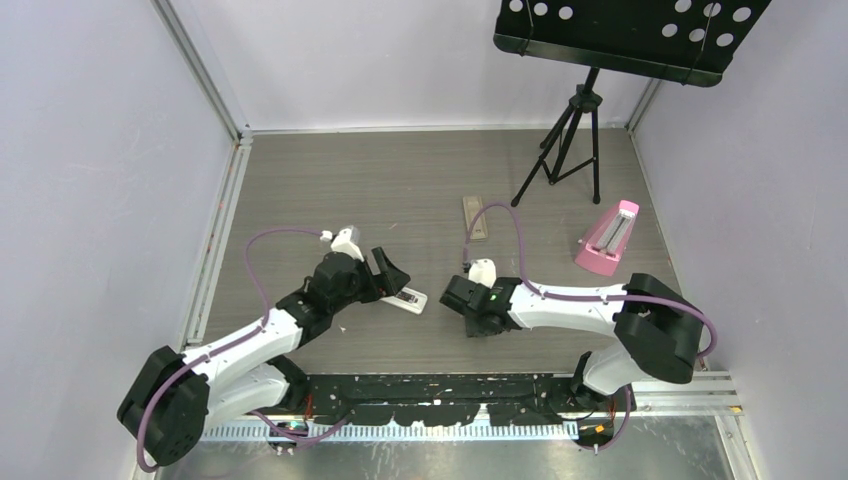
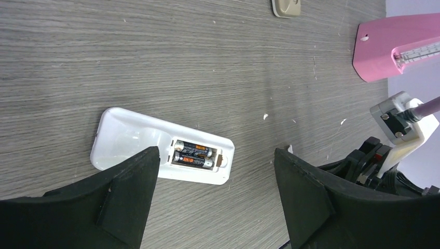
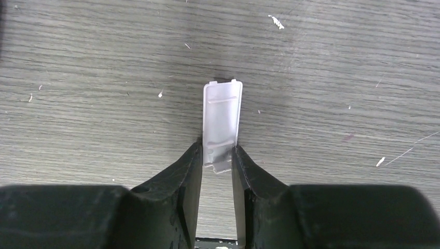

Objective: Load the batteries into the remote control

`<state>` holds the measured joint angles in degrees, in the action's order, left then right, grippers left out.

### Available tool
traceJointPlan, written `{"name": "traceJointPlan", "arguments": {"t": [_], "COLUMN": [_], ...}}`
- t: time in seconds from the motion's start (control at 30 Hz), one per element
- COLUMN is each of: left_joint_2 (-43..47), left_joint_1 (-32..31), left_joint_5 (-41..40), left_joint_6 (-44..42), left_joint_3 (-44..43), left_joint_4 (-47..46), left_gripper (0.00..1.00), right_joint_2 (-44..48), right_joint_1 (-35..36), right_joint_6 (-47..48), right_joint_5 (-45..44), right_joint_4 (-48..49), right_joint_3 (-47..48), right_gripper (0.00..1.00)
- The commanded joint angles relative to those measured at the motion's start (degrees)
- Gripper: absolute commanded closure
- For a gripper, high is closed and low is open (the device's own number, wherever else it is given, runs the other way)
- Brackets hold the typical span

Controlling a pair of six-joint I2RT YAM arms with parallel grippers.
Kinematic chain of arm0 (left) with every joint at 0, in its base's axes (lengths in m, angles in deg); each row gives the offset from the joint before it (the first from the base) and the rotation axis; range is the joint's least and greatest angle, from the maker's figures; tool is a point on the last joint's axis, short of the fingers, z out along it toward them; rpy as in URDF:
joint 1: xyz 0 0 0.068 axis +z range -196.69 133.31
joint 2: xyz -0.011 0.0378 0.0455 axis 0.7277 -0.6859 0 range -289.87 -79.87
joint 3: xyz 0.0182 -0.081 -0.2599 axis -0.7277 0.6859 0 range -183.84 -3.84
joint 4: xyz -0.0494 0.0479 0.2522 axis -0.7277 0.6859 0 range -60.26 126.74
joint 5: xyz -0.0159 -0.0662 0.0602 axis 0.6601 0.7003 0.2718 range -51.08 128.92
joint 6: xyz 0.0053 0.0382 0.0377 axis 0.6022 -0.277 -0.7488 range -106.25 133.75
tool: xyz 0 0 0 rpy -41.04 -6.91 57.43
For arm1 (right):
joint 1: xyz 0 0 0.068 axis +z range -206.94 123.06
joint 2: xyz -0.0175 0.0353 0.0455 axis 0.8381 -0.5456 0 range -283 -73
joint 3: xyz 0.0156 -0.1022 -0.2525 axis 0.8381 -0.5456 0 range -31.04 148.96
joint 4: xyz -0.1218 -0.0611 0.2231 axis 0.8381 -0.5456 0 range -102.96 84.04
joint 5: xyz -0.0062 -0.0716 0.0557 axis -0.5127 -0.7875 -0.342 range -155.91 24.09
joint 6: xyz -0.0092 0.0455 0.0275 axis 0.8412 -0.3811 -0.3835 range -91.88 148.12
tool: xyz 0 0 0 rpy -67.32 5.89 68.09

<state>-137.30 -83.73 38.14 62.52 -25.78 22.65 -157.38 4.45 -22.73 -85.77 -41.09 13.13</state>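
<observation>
Right gripper (image 3: 217, 151) is clamping the battery cover (image 3: 223, 109), left gripper (image 2: 215, 153) hovering spread above the remote control (image 2: 124, 142). Two batteries (image 2: 194, 154) are sitting in its recess; only closing seems left.

Soft, even light from overhead fills all three views, bright without hard edges. In the top view the arms (image 1: 250, 340) lay only faint shadows on the bench (image 1: 400, 180). The left wrist view is sharp at centre; the remote control (image 2: 129, 142) glares mildly white, the left end effector (image 2: 215, 153) at the lower edge nearly featureless black. In the right wrist view a dim shadow sits above the white cover (image 3: 223, 116).
</observation>
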Motion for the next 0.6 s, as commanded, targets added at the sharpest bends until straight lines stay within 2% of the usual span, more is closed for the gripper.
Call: {"name": "traceJointPlan", "arguments": {"t": [0.0,0.03,0.17,0.37,0.57], "left_joint_2": [-1.0,-1.2,-1.7,-3.2,-6.8], "left_joint_1": [-0.2,-0.2,-0.2,-0.2,-0.2], "left_joint_5": [0.5,0.5,3.1,7.8,12.6], "left_joint_6": [-1.3,-1.3,-1.4,-1.6,-1.4], "left_joint_3": [-1.7,-1.8,-2.2,-2.9,-4.1], "left_joint_4": [-3.7,-3.7,-3.9,-6.0,-8.3], "left_gripper": [0.17,0.17,0.17,0.17,0.18], "right_joint_2": [0.0,-0.7,-2.1,2.1,9.6], "right_joint_1": [-0.1,-0.1,-0.1,-0.1,-0.2], "right_joint_6": [-0.3,-0.3,-0.4,1.1,2.9], "right_joint_5": [-0.9,-1.0,-1.0,-2.5,-4.4], "right_joint_4": [-1.2,-1.2,-0.9,1.8,4.6], "right_joint_3": [1.0,1.0,0.9,-0.1,-2.1], "right_gripper": [0.73,0.78,0.87,0.88,0.93]}}
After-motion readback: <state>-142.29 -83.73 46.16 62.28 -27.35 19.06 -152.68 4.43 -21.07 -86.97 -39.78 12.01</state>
